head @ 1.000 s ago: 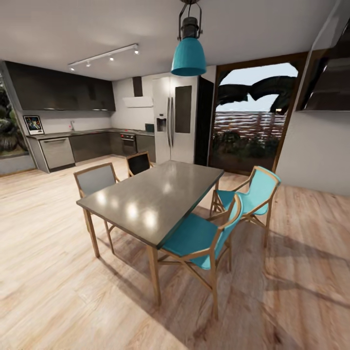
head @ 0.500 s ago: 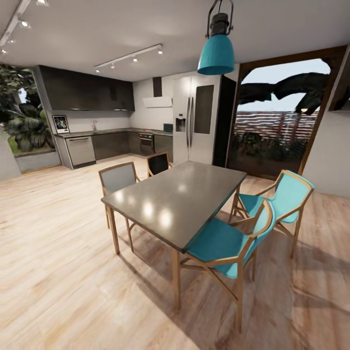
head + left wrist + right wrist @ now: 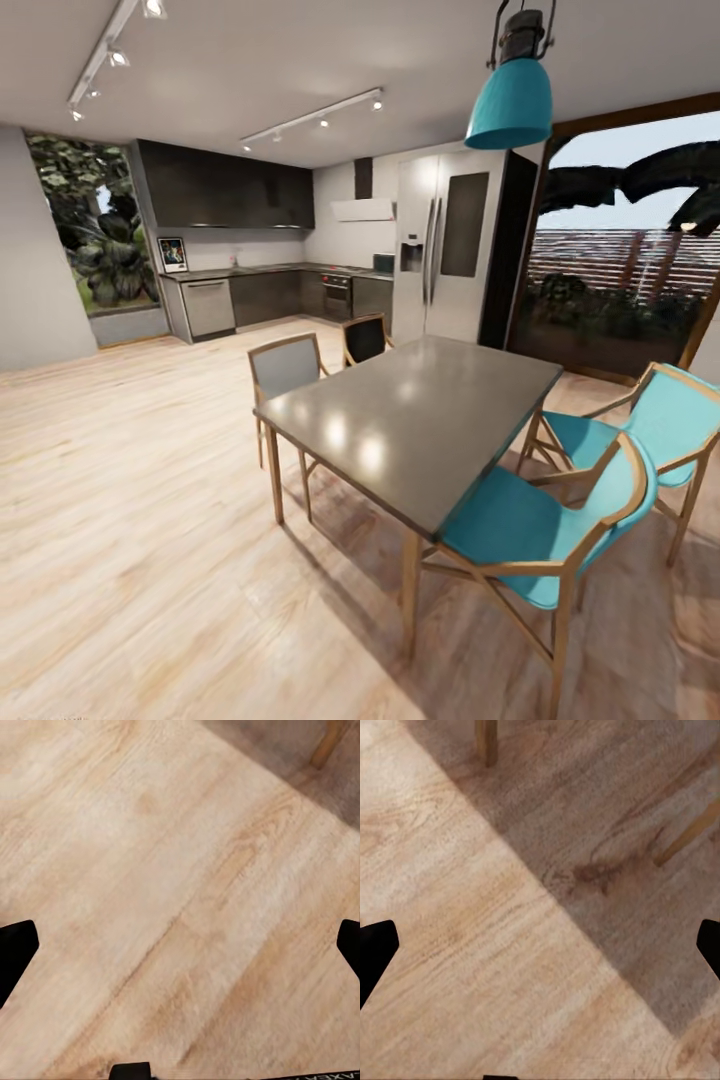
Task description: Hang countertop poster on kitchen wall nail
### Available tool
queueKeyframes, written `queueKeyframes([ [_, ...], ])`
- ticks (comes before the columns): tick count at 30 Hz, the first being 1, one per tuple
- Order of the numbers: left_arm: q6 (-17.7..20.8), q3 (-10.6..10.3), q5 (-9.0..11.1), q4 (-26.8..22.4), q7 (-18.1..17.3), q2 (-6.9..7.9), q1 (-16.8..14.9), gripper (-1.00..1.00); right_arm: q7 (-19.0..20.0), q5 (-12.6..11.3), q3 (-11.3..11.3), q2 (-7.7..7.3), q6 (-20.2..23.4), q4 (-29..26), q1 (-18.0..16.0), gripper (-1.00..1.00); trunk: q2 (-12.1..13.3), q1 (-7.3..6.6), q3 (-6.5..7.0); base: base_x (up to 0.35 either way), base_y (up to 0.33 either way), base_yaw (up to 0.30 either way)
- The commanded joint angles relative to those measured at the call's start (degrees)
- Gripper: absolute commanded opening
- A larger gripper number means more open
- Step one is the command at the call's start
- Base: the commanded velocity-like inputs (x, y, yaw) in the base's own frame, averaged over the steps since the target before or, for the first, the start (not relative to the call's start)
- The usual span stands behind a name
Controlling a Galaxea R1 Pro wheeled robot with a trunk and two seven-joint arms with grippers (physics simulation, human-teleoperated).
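Camera panned left; wooden floor point(image 3: 130, 520).

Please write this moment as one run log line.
phase: in transit | poster: upright on kitchen countertop, far | left gripper: open, empty | right gripper: open, empty

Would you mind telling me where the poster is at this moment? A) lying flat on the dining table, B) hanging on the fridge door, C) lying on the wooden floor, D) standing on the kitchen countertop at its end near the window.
D: the poster stands upright on the kitchen countertop, at its end beside the window.
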Motion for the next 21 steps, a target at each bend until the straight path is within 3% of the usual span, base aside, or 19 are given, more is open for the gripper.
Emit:
queueKeyframes([
  [1,-0.1,0.1,-0.5,-0.1,0.0,-0.01,0.0,1.00,-0.5,0.5,0.2,0.00,-0.1,0.1,0.0,1.00,0.0,0.02,-0.05,0.200,0.241,0.275],
  [17,0.0,0.2,-0.2,-0.2,0.0,-0.01,0.0,1.00,-0.6,0.5,0.2,0.62,-0.1,0.0,0.0,1.00,0.0,0.02,-0.06,0.241,0.231,0.291],
  [21,0.1,0.1,-0.2,-0.2,0.0,-0.01,0.0,1.00,-0.3,0.6,0.2,0.58,0.1,0.5,0.0,1.00,0.0,0.02,-0.10,0.261,0.235,0.164],
])
